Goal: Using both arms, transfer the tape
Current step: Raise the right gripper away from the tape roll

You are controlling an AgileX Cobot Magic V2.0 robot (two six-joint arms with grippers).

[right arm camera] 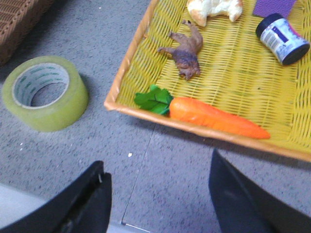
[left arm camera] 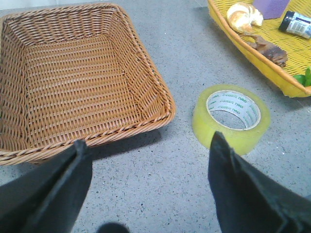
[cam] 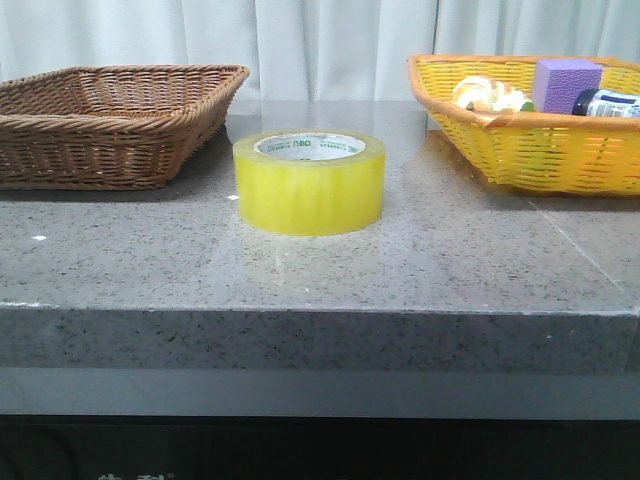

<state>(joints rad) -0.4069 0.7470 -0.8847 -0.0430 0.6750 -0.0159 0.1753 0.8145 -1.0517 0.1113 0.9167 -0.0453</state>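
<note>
The tape (cam: 309,182) is a wide yellow translucent roll lying flat on the grey stone table, between the two baskets; its pale core carries green print. Seen from the left wrist, the tape (left arm camera: 231,118) lies just beyond one fingertip of my left gripper (left arm camera: 148,145), which is open over bare table with nothing between its fingers. From the right wrist, the tape (right arm camera: 45,93) sits well off to one side of my right gripper (right arm camera: 158,167), also open and empty above the table near the yellow basket's rim. Neither arm shows in the front view.
A brown wicker basket (cam: 110,125) stands at the left, empty (left arm camera: 73,77). A yellow basket (cam: 530,150) at the right holds a purple block (cam: 565,82), a dark jar (right arm camera: 282,39), a bread piece (left arm camera: 244,15), a toy animal (right arm camera: 187,51) and a carrot (right arm camera: 214,119).
</note>
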